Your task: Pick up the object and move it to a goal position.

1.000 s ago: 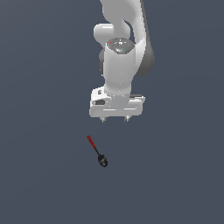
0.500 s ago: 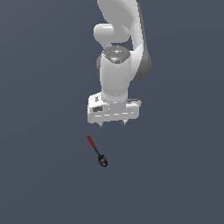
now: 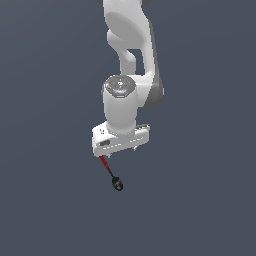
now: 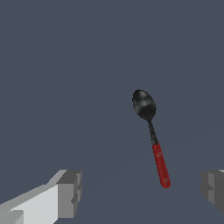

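Note:
The object is a tiny spoon [image 3: 111, 174] with a thin red handle and a dark glossy bowl, lying flat on the grey floor. In the wrist view the spoon [image 4: 152, 135] lies ahead of the fingers, with the end of its red handle nearest them and its bowl farthest. My white gripper [image 3: 121, 150] hangs just above the handle's upper end, and its body hides that tip in the exterior view. Both grey fingertips [image 4: 70, 193] stand wide apart with nothing between them, so the gripper [image 4: 142, 192] is open.
A plain dark grey floor [image 3: 200, 200] fills both views. The white arm [image 3: 127, 60] rises from the gripper toward the top of the exterior view.
The gripper has moved down and toward the exterior view's left, from well above the spoon to just over the handle's end. The spoon has not moved.

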Motion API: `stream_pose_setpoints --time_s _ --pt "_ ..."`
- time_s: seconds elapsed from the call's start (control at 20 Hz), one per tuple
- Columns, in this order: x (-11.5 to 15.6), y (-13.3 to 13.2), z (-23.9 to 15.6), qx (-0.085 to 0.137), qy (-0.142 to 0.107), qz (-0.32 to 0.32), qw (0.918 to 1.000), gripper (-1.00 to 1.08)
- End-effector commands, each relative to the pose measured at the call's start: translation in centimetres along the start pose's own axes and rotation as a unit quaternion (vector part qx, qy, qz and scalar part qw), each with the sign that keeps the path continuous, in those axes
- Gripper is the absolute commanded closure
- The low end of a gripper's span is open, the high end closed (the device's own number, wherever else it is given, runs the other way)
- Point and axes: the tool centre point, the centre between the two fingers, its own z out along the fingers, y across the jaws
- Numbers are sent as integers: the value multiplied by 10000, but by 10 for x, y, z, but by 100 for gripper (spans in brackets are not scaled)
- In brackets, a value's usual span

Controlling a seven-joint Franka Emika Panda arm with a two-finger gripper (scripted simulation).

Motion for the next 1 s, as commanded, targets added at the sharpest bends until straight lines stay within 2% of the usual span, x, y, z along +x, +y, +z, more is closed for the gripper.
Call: stream_pose_setpoints --time_s 0.0,0.5,0.95 --pt "2 10 14 26 -39 -269 9996 -92" --pt "4 46 66 160 -148 -1228 9922 -92" --pt "2 63 92 241 -180 -1669 9855 -92"
